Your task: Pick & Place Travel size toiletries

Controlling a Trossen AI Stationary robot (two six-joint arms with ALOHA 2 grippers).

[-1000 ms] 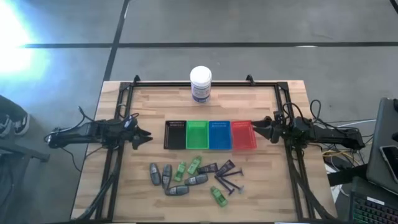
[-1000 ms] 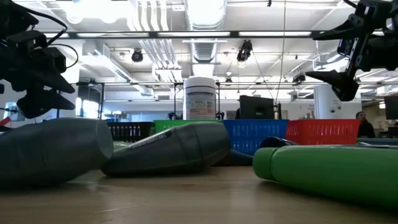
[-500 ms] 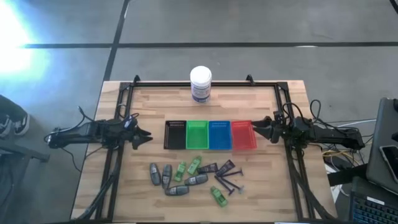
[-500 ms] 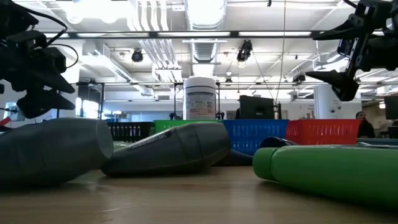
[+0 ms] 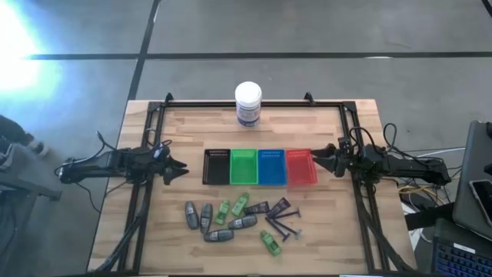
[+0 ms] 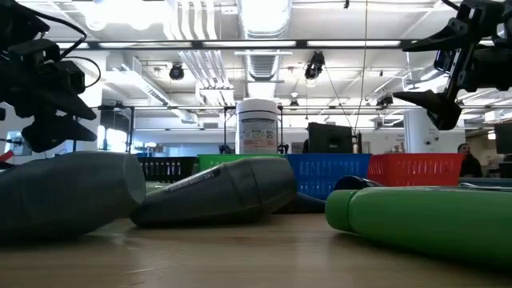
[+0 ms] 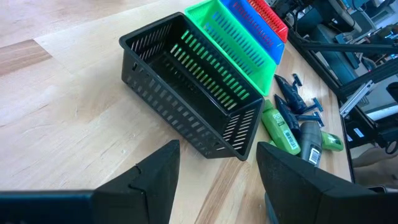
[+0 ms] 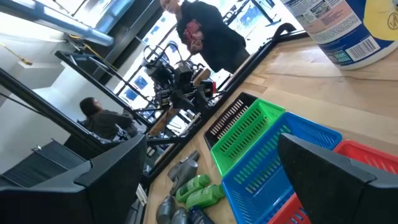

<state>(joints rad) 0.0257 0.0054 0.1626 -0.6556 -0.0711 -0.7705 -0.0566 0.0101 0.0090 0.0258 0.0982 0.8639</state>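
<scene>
The toiletries lie loose on the table's near half: grey oval tubes [image 5: 200,217], green little bottles [image 5: 240,204], dark brownish tubes [image 5: 265,206] and dark razors [image 5: 280,224]. In the low view a grey tube [image 6: 216,190] and a green bottle [image 6: 424,220] lie close to the camera. My left gripper [image 5: 181,169] hovers open left of the black bin [image 5: 217,166], above the table; its wrist view shows it [image 7: 217,168] facing that bin [image 7: 193,93]. My right gripper [image 5: 317,160] hovers open right of the red bin [image 5: 300,167].
Black, green [image 5: 244,167], blue [image 5: 271,167] and red bins stand in a row mid-table. A big white jar [image 5: 248,103] stands at the far edge. Black frame rails run along both sides. People show in the room behind [image 8: 208,34].
</scene>
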